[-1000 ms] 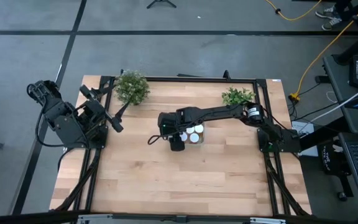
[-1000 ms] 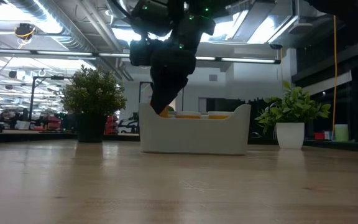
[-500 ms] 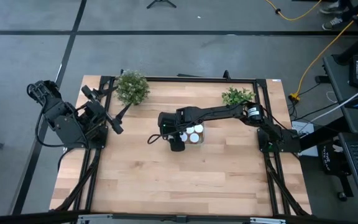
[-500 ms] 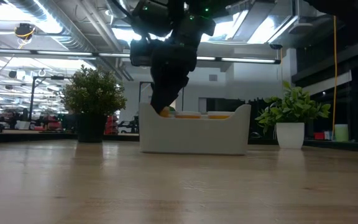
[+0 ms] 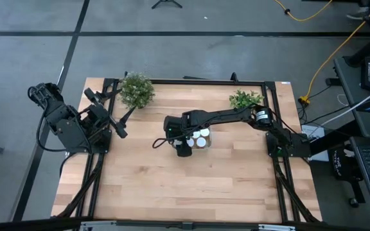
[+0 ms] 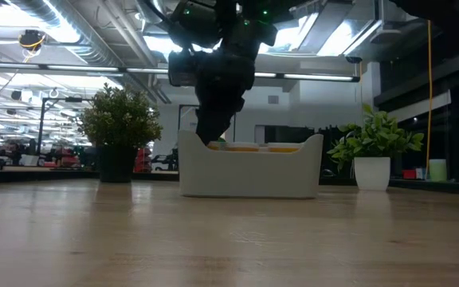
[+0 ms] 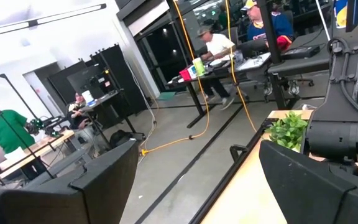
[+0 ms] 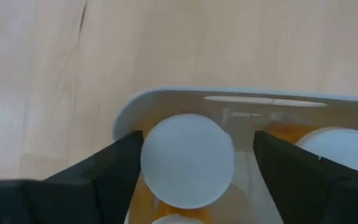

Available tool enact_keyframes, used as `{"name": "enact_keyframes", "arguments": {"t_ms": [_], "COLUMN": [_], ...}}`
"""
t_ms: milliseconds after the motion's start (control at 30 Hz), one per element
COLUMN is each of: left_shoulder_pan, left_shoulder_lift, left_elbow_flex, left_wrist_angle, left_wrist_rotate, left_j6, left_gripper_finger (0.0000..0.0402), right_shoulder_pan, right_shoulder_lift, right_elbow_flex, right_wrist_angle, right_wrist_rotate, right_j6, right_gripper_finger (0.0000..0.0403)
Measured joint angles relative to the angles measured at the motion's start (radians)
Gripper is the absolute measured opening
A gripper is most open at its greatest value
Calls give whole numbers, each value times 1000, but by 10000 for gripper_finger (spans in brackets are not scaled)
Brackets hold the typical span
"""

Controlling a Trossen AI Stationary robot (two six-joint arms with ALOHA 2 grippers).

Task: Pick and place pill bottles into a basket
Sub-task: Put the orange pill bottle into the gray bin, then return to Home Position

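The pale basket stands near the middle of the table, with the white caps of several pill bottles showing in it. My right gripper reaches down over the basket's left end and is open. Its fingers stand on either side of one upright bottle's white cap. That bottle stands inside the basket's rounded wall, with another cap beside it. My left gripper waits open above the table's left edge, pointing level. My right gripper comes at the bottle from above, slanting down. One finger stands right at the edge of the white cap, and I cannot tell whether it touches. The other finger is plainly clear of the cap.
Two green potted plants stand at the far edge, one at the far left and one at the far right. Bare wood lies on the near half of the table. People sit at desks in the room beyond.
My right gripper has stayed over the basket's left end. In the low view its fingers stand a little wider than before, and the orange bottle at their tips still sits in the basket.
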Motion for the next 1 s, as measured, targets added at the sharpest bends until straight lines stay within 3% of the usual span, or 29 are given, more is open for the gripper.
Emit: {"name": "enact_keyframes", "arguments": {"t_ms": [667,800,1000], "left_shoulder_pan": [0,0,0], "left_shoulder_lift": [0,0,0], "left_elbow_flex": [0,0,0], "left_wrist_angle": [-12,-24,-24], "left_wrist_rotate": [0,0,-12], "left_j6": [8,23,89], "left_gripper_finger": [331,331,331], "right_shoulder_pan": [49,80,142], "right_shoulder_lift": [-97,-173,-385], "right_elbow_flex": [5,5,5], "right_wrist_angle": [-54,-68,-61], "right_wrist_rotate": [72,160,348], "right_j6": [32,31,79], "right_gripper_finger": [319,319,319]}}
